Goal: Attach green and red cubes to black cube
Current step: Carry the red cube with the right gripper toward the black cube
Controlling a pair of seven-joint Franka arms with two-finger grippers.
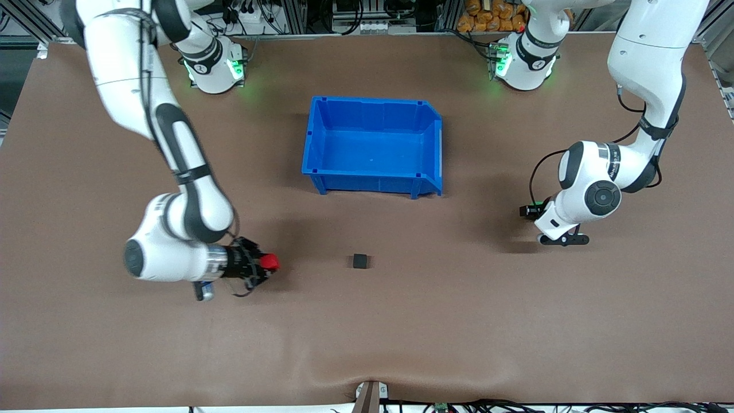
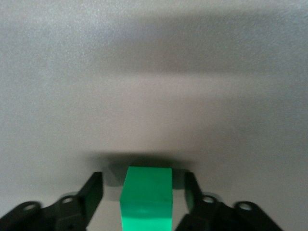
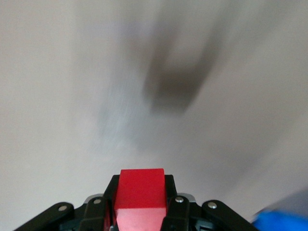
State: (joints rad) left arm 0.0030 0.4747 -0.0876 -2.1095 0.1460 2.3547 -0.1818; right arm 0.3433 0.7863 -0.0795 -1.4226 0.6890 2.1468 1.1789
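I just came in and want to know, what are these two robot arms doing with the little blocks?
The right end effector is shut on the red cube, held out toward the black cube, which sits alone on the brown table, nearer the front camera than the blue bin. At the left arm's end of the table, the left end effector is open with the green cube between its fingers. Nothing is attached to the black cube yet.

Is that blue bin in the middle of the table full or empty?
Empty. The front view looks straight down into the blue bin, and only its bare blue floor and walls show; no cube lies inside.
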